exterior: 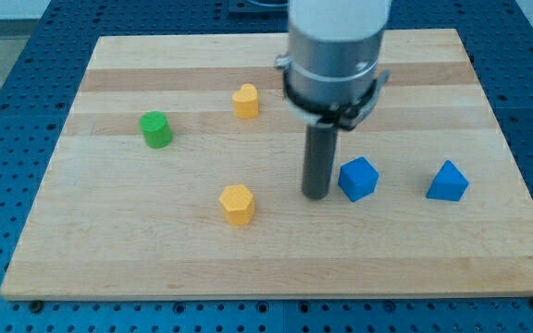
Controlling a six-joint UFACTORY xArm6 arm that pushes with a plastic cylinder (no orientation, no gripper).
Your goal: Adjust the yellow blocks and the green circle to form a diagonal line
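A green circle block (pixel 156 129) sits at the view's left on the wooden board (pixel 137 240). One yellow block (pixel 245 100) lies toward the view's top, right of the green circle. A second yellow block (pixel 237 203) lies lower, near the board's middle. My tip (pixel 316 195) rests on the board, right of the lower yellow block with a clear gap, and just left of a blue block (pixel 358 178), close to it but apart. The arm's grey body (pixel 335 46) hangs over the board's top middle.
A second blue block (pixel 448 182) lies at the view's right. The board sits on a blue perforated table (pixel 7 55); its edges run close to the frame on all sides.
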